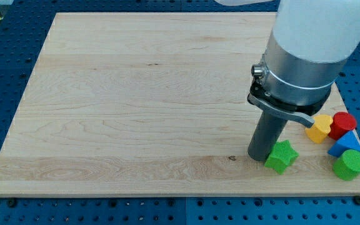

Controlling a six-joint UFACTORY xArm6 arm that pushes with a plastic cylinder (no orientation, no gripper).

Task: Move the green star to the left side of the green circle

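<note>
The green star [282, 156] lies near the view's bottom right on the wooden board [136, 100]. The green circle [349, 165] lies further right, by the board's bottom right corner, about a hundred pixels from the star. My tip [259, 157] stands on the board just left of the green star, touching or almost touching its left side. The rod rises from there to the large grey and white arm end that fills the view's top right.
A yellow heart [319, 128], a red block [342, 124] and a blue triangle [344, 145] cluster just above the green circle at the right edge. The board's bottom edge runs close below the star and circle. A blue perforated table surrounds the board.
</note>
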